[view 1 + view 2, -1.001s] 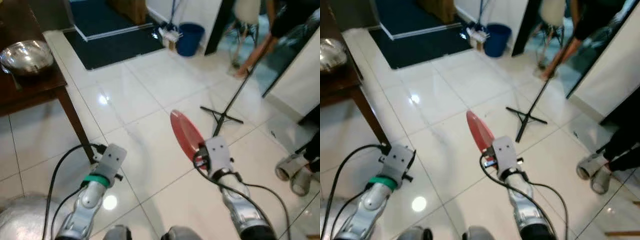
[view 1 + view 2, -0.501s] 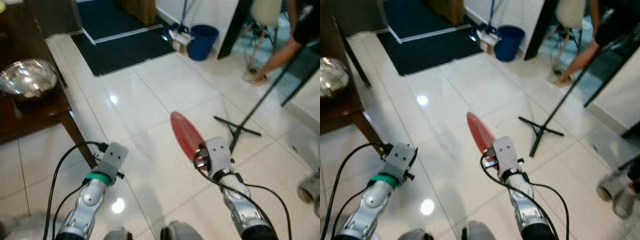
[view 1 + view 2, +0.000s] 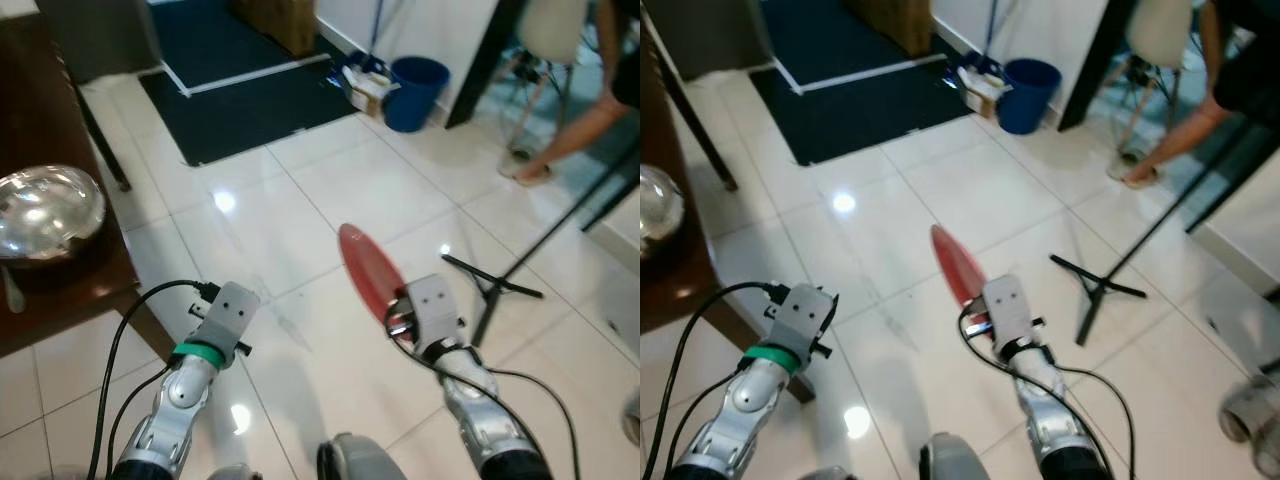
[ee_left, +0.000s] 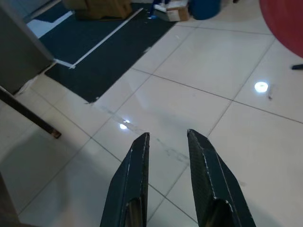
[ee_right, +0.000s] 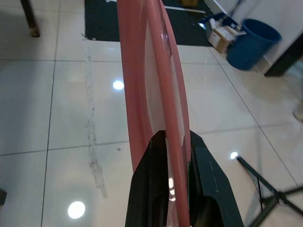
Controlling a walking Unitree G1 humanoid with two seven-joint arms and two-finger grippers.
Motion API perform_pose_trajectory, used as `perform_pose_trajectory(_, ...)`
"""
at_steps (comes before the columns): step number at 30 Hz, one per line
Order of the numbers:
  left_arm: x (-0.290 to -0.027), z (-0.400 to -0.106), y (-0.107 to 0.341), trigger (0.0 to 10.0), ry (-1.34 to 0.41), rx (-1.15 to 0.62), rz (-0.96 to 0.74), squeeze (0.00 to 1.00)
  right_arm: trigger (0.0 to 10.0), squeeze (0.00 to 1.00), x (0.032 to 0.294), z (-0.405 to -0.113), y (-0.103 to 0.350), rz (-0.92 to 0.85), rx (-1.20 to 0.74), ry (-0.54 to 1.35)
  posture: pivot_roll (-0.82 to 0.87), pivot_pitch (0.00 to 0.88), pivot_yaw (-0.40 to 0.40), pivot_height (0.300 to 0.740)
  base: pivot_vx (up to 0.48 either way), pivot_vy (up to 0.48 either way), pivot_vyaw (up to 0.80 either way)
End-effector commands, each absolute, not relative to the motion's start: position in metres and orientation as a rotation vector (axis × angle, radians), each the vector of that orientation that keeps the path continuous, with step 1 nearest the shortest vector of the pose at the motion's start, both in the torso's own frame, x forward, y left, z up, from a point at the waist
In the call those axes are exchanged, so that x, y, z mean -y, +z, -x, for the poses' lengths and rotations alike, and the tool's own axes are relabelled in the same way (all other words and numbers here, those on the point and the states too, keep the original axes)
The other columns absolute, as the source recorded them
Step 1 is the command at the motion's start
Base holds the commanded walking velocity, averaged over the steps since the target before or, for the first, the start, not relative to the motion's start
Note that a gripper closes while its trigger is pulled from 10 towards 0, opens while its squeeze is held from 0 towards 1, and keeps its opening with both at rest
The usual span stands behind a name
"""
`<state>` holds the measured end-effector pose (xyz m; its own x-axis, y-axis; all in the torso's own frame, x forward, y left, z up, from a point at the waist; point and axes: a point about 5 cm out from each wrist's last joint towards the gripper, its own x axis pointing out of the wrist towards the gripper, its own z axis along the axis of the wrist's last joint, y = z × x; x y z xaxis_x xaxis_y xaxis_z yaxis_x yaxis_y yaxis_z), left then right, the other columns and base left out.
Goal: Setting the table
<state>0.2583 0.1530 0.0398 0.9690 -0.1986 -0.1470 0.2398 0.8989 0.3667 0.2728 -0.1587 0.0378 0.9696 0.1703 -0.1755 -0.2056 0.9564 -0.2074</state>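
I had the right gripper (image 5: pixel 173 156) clamped on the rim of a red plate (image 3: pixel 368 268), its two black fingers pinching the edge with the plate standing on edge, out in front of the robot above the white tiled floor (image 3: pixel 300 200). From the right wrist camera the plate ran straight away from the fingers, its rim between them.

The left gripper (image 4: pixel 168 142) held nothing; its fingers stood a little apart with only floor tiles beyond them. That arm was raised at the robot's left, near the corner of the dark wooden table (image 3: pixel 60 290).

On that table sat a shiny metal bowl (image 3: pixel 45 210); I could not tell whether anything was in it. A utensil handle (image 3: pixel 12 290) lay just beside it, toward the table's near edge.

Farther off, a blue bucket (image 3: pixel 415 92) stood by the wall with a small box (image 3: pixel 365 85) just beside it; their contents were hidden from me. A dark mat (image 3: pixel 240 100) lay nearby. A black stand (image 3: pixel 495 285) rested on the floor to the right, and a person's leg (image 3: pixel 585 125) reached down toward the tiles.
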Motion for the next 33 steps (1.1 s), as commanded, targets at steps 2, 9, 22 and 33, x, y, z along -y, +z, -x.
perform_pose_trajectory(2, -0.1552, -0.2546, 0.0347, 10.0, -0.229, -0.129, -0.398, 0.00, 10.0, 0.00, 0.1539, -0.2692, 0.0337, 0.219, -0.168, 0.202, -0.15, 0.000, 0.014, 0.740, 0.480, 0.000, 0.00)
perform_pose_trajectory(9, -0.1551, -0.2548, 0.0345, 10.0, -0.232, -0.128, -0.399, 0.00, 10.0, 0.00, 0.1535, -0.2691, 0.0334, 0.219, -0.168, 0.202, -0.15, 0.000, 0.015, 0.740, 0.480, 0.000, 0.00)
perform_pose_trajectory(22, -0.1532, -0.2560, 0.0344, 10.0, -0.239, -0.132, -0.391, 0.00, 10.0, 0.00, 0.1532, -0.2701, 0.0334, 0.219, -0.166, 0.199, -0.15, 0.000, 0.017, 0.740, 0.443, 0.000, 0.00)
perform_pose_trajectory(33, -0.1524, -0.2553, 0.0337, 10.0, -0.247, -0.136, -0.390, 0.00, 10.0, 0.00, 0.1527, -0.2698, 0.0330, 0.220, -0.165, 0.199, -0.15, 0.000, 0.021, 0.740, 0.000, 0.000, 0.00)
